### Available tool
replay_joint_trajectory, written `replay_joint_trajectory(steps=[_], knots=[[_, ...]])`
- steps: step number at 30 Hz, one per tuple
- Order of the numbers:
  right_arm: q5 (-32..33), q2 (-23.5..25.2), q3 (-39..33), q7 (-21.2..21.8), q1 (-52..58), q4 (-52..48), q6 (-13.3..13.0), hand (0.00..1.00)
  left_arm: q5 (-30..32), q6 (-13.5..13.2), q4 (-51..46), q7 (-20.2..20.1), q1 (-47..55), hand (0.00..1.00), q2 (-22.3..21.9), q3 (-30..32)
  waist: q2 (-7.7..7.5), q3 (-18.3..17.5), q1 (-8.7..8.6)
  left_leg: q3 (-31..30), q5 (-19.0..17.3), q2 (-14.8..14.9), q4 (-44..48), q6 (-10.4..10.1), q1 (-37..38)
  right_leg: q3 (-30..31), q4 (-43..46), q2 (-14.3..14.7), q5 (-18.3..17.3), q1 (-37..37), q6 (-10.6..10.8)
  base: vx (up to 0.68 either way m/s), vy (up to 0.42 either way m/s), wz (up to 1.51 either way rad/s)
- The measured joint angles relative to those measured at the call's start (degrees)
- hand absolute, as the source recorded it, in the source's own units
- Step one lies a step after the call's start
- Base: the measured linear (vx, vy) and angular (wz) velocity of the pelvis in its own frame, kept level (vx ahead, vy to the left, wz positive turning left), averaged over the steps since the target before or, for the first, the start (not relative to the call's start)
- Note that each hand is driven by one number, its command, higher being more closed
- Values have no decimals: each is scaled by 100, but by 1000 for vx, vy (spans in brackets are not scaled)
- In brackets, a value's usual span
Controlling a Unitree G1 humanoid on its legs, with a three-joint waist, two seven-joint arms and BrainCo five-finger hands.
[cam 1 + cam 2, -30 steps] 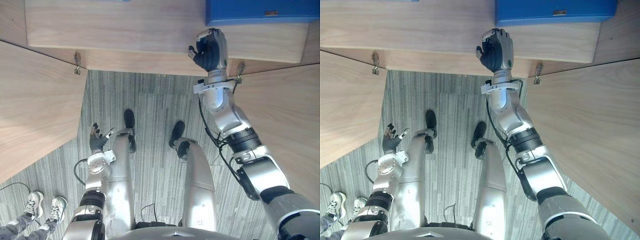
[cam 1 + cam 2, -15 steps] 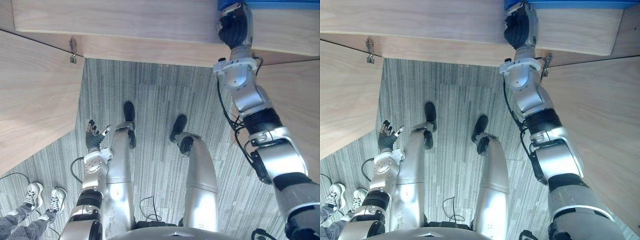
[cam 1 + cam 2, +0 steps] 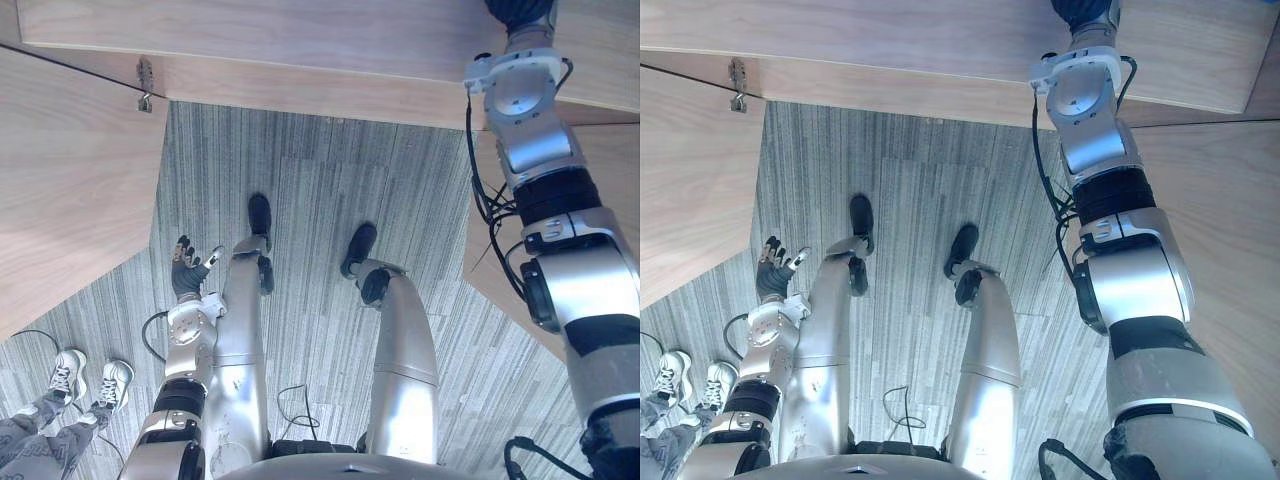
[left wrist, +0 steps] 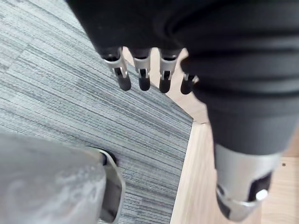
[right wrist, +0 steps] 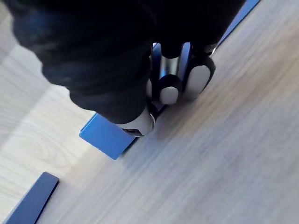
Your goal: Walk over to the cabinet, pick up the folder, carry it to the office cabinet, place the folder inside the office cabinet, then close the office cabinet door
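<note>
The blue folder [image 5: 105, 137] lies flat on the light wooden shelf [image 5: 243, 154] of the office cabinet. In the right wrist view my right hand [image 5: 180, 81] has its fingers curled, their silver backs pressed against the folder's edge, and it grips nothing. In the eye views the right arm reaches up over the shelf, with just the hand's dark cover [image 3: 520, 10] at the top edge. My left hand [image 3: 186, 272] hangs beside my left leg above the carpet, its fingers [image 4: 140, 70] relaxed and empty.
The cabinet's two wooden doors stand open, one at the left [image 3: 70, 180] and one at the right [image 3: 1230, 220], with a hinge [image 3: 146, 85] at the left corner. A second blue strip [image 5: 30, 200] lies on the shelf. A person's shoes [image 3: 90, 385] stand at the lower left.
My right arm has stretched further into the cabinet; the hand and the blue folder have passed beyond the top edge of the eye views. The left hand hangs as before.
</note>
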Motion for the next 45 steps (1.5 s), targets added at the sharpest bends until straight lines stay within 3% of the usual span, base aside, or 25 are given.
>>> replay_joint_trajectory(steps=[8,13,18,22,26,29,34,36,38,40,45], knots=[[814,128,-291,-4,-11,29,-122,100,-93,0,-2,4,3,0,-54,45,0,0,-15,-26,92,-16,-86,-10,3,-44,-24,-15,16,-1,-25,2,-5,2],[1453,377,-1058,-76,267,-220,-135,100,-114,16,-3,9,3,0,-159,124,0,0,-3,-7,109,1,-17,-3,45,-27,1,-5,36,31,-43,0,-3,-1],[1773,926,-1519,-267,1853,-2531,-306,100,-100,78,-17,50,14,0,-199,176,0,0,-51,61,96,62,-41,-2,457,37,-18,45,33,384,-43,-6,-25,-6],[1749,1592,-1618,-240,3447,-4401,-712,100,10,149,-20,46,125,0,-321,196,-6,-4,-95,264,-70,194,-199,-34,1058,96,-245,123,2,915,-36,-30,-27,-19],[1751,2266,-1582,-56,4632,-5341,-952,100,134,252,-8,25,315,0,-435,348,-4,-16,-167,537,-67,267,-613,-32,1865,79,-764,135,173,1644,-19,31,-9,-22],[1746,2596,-1193,324,5426,-5696,-1178,100,250,282,40,-100,599,0,-498,384,-9,-198,-191,690,-38,285,-906,-14,2513,102,-1186,189,335,2275,16,97,-4,-19],[1182,2745,-218,1209,6833,-5505,-1200,100,557,374,612,-310,1049,0,-650,396,-34,-877,-202,931,-157,325,-1399,-4,3722,165,-1990,335,446,3502,112,169,14,-17],[994,2878,-69,1466,7206,-5098,-1154,100,715,410,817,-360,1202,0,-627,358,-124,-1030,-203,1071,-172,312,-1620,-17,4217,274,-2199,356,464,3886,140,169,15,-27],[788,2945,-28,1634,7510,-4485,-1108,100,841,463,1054,-401,1335,0,-583,251,-151,-1273,-241,1147,-166,287,-1881,-43,4523,308,-2460,395,524,4151,169,126,12,-20],[412,2937,-90,1698,7577,-3249,-950,100,1023,502,1502,-515,1352,0,-439,69,-162,-1481,-348,1169,5,156,-2410,-103,4944,358,-2879,403,675,4500,202,117,28,-8],[-170,2938,-622,1759,7450,-1102,-563,100,1375,511,1841,-580,1384,0,-125,-125,-107,-1601,-411,1325,471,-27,-3461,-100,5742,443,-3835,497,1140,5181,260,82,22,-14]])
